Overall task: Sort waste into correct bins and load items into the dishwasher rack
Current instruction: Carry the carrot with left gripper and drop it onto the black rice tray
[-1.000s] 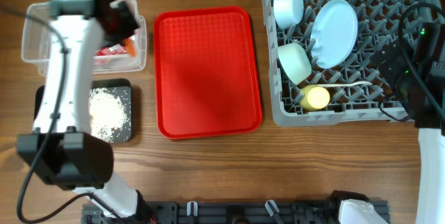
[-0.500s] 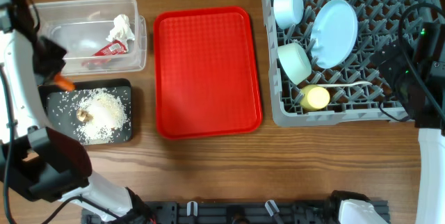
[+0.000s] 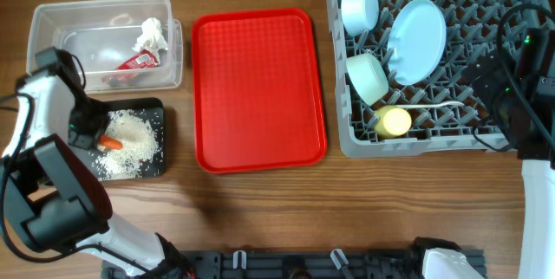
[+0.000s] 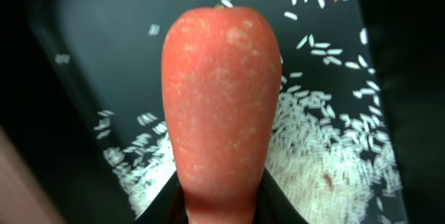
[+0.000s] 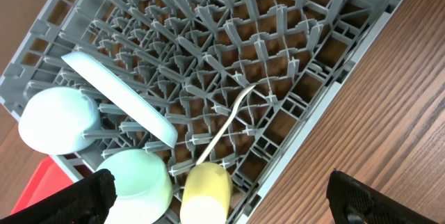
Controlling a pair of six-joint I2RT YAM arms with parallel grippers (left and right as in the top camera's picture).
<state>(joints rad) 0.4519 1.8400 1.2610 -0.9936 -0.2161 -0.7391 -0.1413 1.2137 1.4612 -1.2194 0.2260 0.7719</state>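
Observation:
My left gripper point(image 3: 97, 139) is shut on the orange carrot point(image 3: 111, 143) and holds it low over the black tray point(image 3: 156, 171), above the loose white rice point(image 3: 134, 136). In the left wrist view the carrot point(image 4: 222, 106) fills the middle, with rice point(image 4: 327, 161) and the tray floor point(image 4: 104, 29) behind it. The brown scrap is hidden. The clear tub point(image 3: 52, 19) holds the white tissue point(image 3: 152, 34) and red wrapper point(image 3: 134, 61). The grey rack point(image 3: 486, 2) holds the blue bowl point(image 3: 359, 8), blue plate point(image 3: 417, 40), green bowl point(image 3: 368, 77), yellow cup point(image 3: 393, 122) and spoon point(image 3: 434, 106). My right gripper point(image 5: 219, 186) is open and empty above the rack's near corner.
The flat red serving tray point(image 3: 258, 88) lies between the bins and the rack. My right arm point(image 3: 520, 97) stands at the rack's right edge. Bare wooden table point(image 3: 347, 210) runs along the front.
My left arm swung from over the clear tub to the black tray, carrying the carrot, which now sits low over the rice. The right arm has not moved.

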